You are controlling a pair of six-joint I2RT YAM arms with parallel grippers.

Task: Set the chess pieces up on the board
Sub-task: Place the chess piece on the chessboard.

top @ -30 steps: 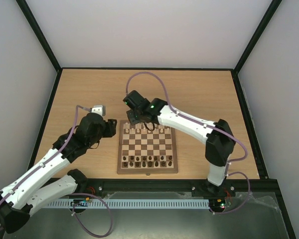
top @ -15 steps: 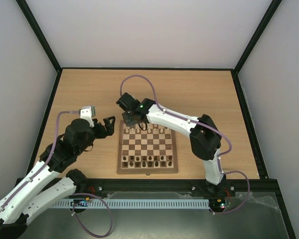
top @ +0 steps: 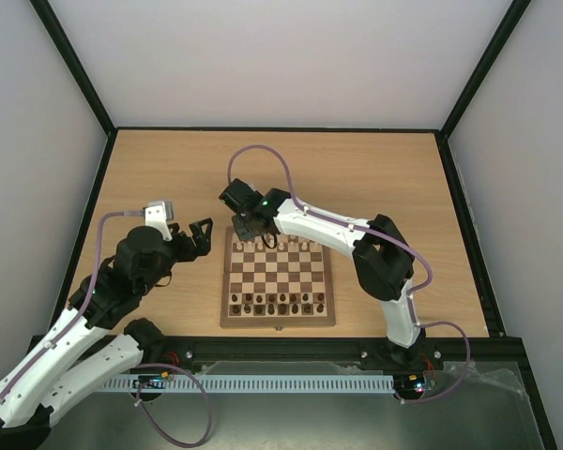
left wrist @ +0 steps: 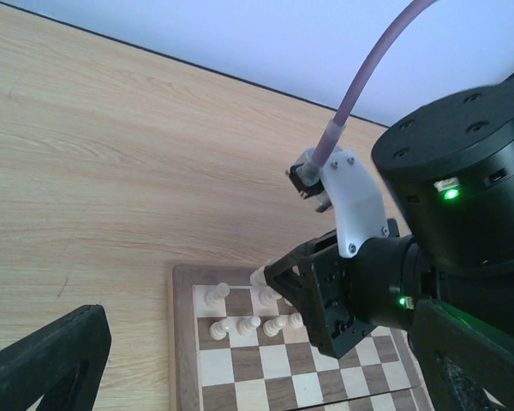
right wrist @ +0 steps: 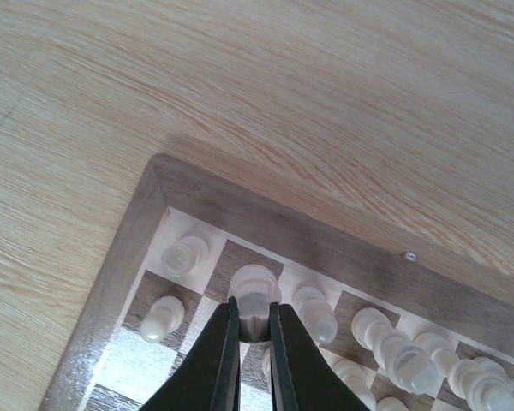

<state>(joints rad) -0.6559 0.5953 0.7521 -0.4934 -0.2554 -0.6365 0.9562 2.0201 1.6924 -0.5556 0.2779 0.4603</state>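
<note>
Pinching a pale piece (right wrist: 254, 284) between clenched fingertips, right gripper (right wrist: 254, 310) sits over the board (right wrist: 146, 214) back row, second square from the corner, other pale pieces (right wrist: 182, 254) either side. Left gripper (top: 198, 236) spread wide, empty, above the table (top: 385, 178) just left of the board.

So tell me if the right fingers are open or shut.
Shut on a pale chess piece: the right wrist view shows both right fingers pressing its sides, near the board's corner.
</note>
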